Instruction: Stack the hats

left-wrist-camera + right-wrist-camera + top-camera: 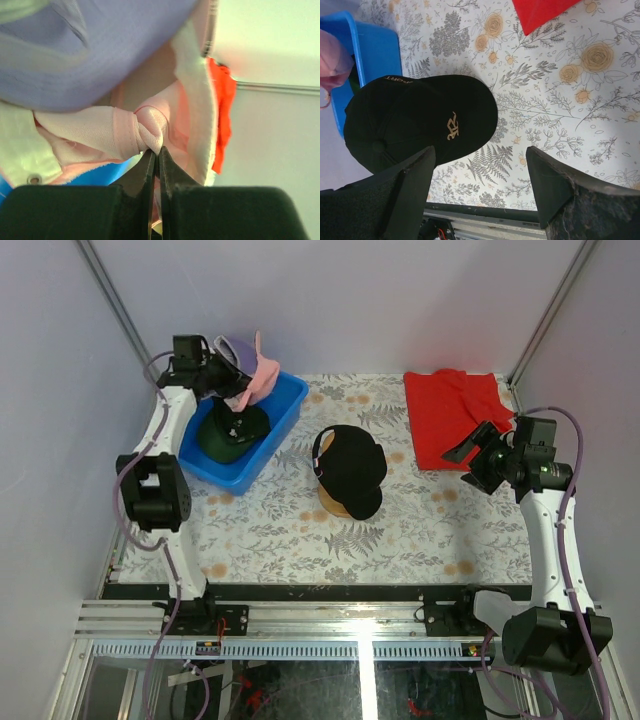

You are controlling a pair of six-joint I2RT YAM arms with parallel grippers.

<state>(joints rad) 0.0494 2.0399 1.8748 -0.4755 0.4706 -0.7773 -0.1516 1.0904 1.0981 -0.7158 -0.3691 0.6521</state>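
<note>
Left claw (pixel 156 156) is clamped on a fold of the pink cap (pixel 150 125), with the lavender cap (pixel 90 45) right above it. Right claw (pixel 479 155) stands apart, with the black cap (pixel 420 120) below it, toward its left finger.

Blue bin (pixel 283 412) L, red cloth (pixel 450 410) R, wood stand (pixel 333 507) mid

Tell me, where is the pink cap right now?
The pink cap hangs at the top view's far left, above the blue bin, pinched in the left arm's jaws, the lavender cap pressed against it.
</note>
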